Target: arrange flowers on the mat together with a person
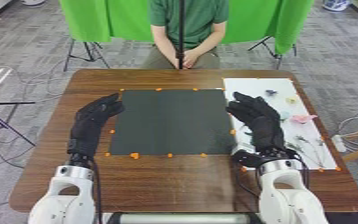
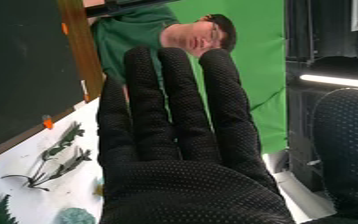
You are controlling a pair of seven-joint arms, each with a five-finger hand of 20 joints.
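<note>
The black mat (image 1: 174, 122) lies flat on the table, bare, held down with orange tape. Flowers rest on the white sheet (image 1: 313, 150) at the right, among them a pink one (image 1: 304, 118) and a small bluish one (image 1: 271, 92). My left hand (image 1: 97, 111) is over the mat's left edge, fingers relaxed, holding nothing. Over the border between mat and white sheet is my right hand (image 1: 254, 109), covering part of the sheet. In the right wrist view, my right hand (image 2: 189, 185) has straight fingers and holds nothing; a green leafy stem (image 2: 60, 160) lies on the sheet beside it.
The brown wooden table (image 1: 149, 182) surrounds the mat and sheet. Across it sits a person in a green shirt with both hands (image 1: 186, 61) together beyond the far edge. A thin dark pole (image 1: 182, 30) stands before the person.
</note>
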